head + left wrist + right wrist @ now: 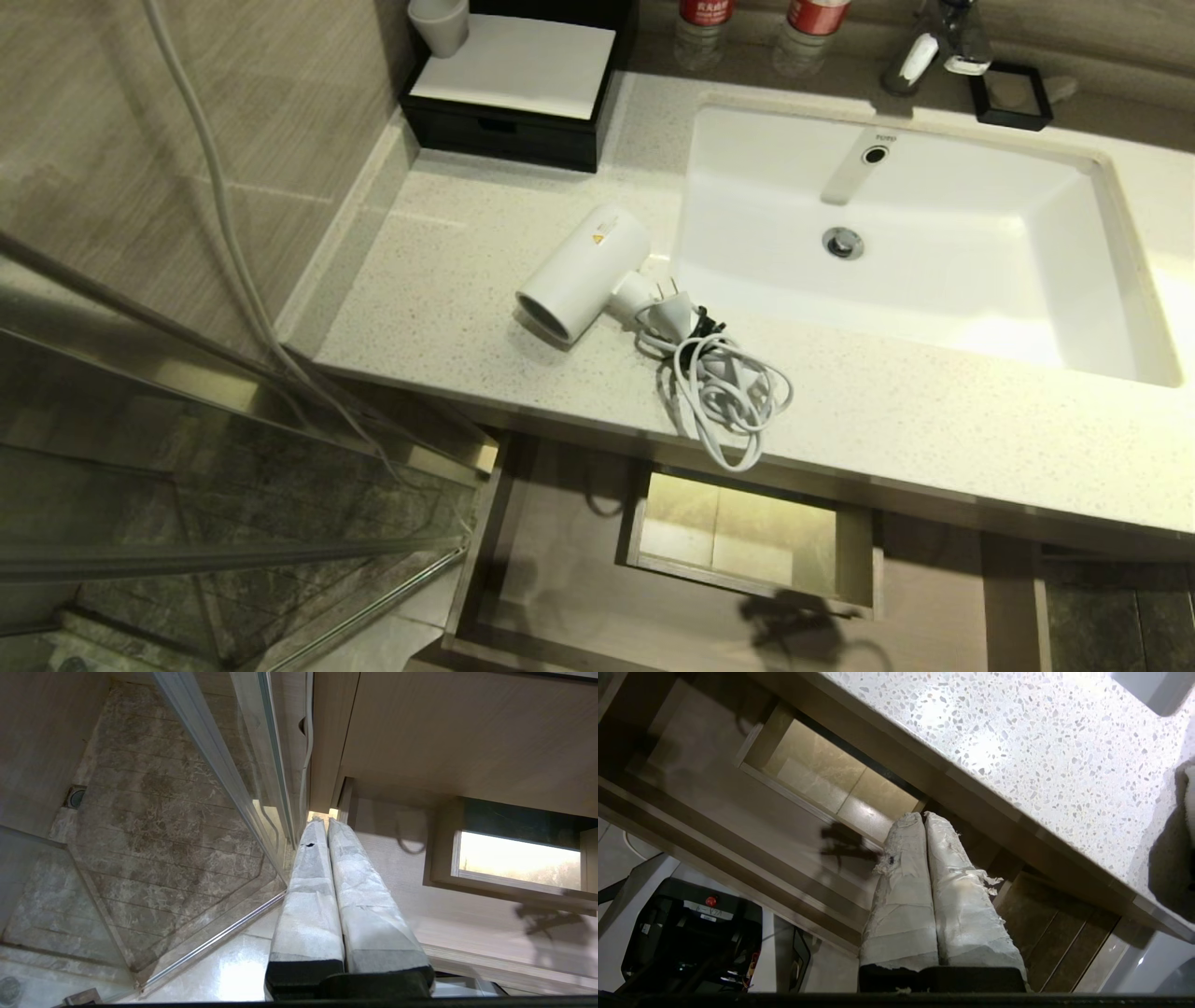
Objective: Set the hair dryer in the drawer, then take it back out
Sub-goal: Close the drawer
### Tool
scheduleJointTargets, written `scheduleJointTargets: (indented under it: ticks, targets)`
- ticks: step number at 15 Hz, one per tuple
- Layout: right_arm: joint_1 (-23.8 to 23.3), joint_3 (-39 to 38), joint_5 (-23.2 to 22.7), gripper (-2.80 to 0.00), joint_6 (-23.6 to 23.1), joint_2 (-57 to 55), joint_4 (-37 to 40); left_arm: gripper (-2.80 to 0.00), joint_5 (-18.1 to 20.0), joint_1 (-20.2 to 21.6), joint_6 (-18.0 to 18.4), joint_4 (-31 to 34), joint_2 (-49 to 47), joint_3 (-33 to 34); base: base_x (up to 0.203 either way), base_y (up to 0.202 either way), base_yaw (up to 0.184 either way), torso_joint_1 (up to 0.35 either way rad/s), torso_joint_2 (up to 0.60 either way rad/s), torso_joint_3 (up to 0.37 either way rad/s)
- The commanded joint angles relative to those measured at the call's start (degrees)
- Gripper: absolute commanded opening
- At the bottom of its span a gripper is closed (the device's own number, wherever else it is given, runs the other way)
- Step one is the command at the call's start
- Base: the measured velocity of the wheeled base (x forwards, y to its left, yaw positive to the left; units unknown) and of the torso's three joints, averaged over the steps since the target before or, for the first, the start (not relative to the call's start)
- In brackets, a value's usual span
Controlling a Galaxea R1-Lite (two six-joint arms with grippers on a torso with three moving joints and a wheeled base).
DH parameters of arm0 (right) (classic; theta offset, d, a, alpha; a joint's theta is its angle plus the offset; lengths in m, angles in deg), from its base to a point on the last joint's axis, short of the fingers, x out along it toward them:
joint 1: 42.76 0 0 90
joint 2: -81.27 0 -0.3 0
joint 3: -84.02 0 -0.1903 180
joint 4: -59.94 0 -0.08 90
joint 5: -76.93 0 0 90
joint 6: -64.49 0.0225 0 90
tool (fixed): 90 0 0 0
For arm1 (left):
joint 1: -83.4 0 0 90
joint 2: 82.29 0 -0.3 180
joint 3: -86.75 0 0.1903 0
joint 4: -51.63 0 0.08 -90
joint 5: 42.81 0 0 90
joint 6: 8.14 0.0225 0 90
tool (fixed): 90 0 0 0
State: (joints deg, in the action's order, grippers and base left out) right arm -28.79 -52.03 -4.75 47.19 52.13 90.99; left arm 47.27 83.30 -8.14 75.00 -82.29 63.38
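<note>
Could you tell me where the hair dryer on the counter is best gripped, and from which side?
Probably from above, across the thick white barrel of the hair dryer: it lies on its side on the countertop, so its round flanks are open. The coiled cord clutters its handle end.

We see a pale speckled stone countertop (485, 308) with a white rectangular undermount basin (934, 233) and chrome tap (943, 42). Beside it stands a glass shower partition (187, 467) over grey-brown marbled floor tiles (154, 826). Warm light gleams on beige wall tiles (103, 140).
</note>
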Motion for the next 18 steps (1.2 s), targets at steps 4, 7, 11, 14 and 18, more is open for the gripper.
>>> scheduleJointTargets:
  ticks: [4, 7, 11, 14, 18]
  targets:
    - [0.36, -0.73, 0.3, -2.8, 0.17, -1.54, 0.05, -2.8, 0.01, 0.01, 0.0, 0.0, 0.0, 0.09, 0.0, 0.0, 0.0, 0.0, 0.0, 0.0]
    - [0.55, -1.08, 0.3, -2.8, 0.27, -1.54, -0.3, -2.8, 0.01, 0.01, 0.0, 0.0, 0.0, 0.09, 0.0, 0.0, 0.0, 0.0, 0.0, 0.0]
    - [1.23, -0.9, 0.23, -2.8, 0.26, -1.1, -0.54, -2.8, 0.01, 0.01, 0.0, 0.0, 0.0, 0.09, 0.0, 0.0, 0.0, -0.016, 0.06, 0.036]
    - [1.58, -1.16, 0.27, -2.8, 0.36, -0.75, -0.9, -2.8, 0.01, 0.01, 0.0, 0.0, 0.0, 0.09, 0.0, 0.0, 0.0, -0.077, 0.2, 0.104]
    - [1.94, -1.08, 0.21, -2.8, 0.19, -0.38, -0.53, -2.8, 0.01, 0.01, 0.0, 0.0, 0.0, 0.09, 0.0, 0.0, 0.0, -0.094, 0.19, 0.114]
